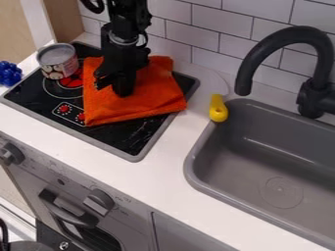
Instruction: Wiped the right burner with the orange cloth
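"Where is the cloth?"

"I see the orange cloth (154, 100) spread over the middle and right of the black cooktop (108, 136), one corner lying across its right rim. The part under the arm I can't make out, and whatever burner lies beneath the cloth is hidden from me."

"And your gripper?"

"My gripper (112, 89) hangs down over the cloth's left part, black on black where it overlaps itself. I can't tell whether it is open or closed, or whether it has hold of any fabric. The base of the arm is out of my view."

"What else is on the cooktop?"

"I have a labelled food can (58, 60) upright at the back left, hiding part of the red burner marking (68, 82). The cloth cuts off that marking's right side. In front are two small red dial markings (64, 109)."

"Further out?"

"Left of the cooktop is a knobbly blue object (9, 73), cut off by my view's edge, so I can't name it. Off to the right, a yellow-handled utensil (218, 109) sits at the corner of the grey sink (229, 142), its pale far end hard to pick out against the counter (163, 191). The black faucet (262, 49) curves above."
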`<act>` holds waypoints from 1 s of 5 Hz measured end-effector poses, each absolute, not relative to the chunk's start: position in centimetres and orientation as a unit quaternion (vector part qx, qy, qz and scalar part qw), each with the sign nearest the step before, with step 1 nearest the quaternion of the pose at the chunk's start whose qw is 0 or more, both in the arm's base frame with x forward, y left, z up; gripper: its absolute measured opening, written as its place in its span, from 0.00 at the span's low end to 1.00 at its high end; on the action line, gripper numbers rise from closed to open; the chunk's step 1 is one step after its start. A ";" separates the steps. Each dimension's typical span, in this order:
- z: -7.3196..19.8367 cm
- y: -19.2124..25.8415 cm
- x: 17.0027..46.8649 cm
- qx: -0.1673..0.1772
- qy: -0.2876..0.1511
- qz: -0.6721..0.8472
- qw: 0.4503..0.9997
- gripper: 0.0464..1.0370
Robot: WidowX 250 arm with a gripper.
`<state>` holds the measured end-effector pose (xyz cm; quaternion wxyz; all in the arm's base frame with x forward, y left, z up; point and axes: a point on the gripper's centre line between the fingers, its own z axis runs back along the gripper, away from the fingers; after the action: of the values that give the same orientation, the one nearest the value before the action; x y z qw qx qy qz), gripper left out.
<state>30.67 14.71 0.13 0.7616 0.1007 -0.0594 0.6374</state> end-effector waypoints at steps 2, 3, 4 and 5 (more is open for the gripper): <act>0.0 14.2 31.4 0.090 -0.046 0.730 0.676 0.01; 0.1 14.5 32.2 0.083 -0.063 0.744 0.659 0.01; 0.1 14.8 34.3 0.061 -0.072 0.756 0.647 0.01; 0.0 14.2 34.9 0.050 -0.081 0.760 0.643 0.01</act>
<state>34.91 14.18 0.02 0.6432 0.0497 -0.0811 0.7598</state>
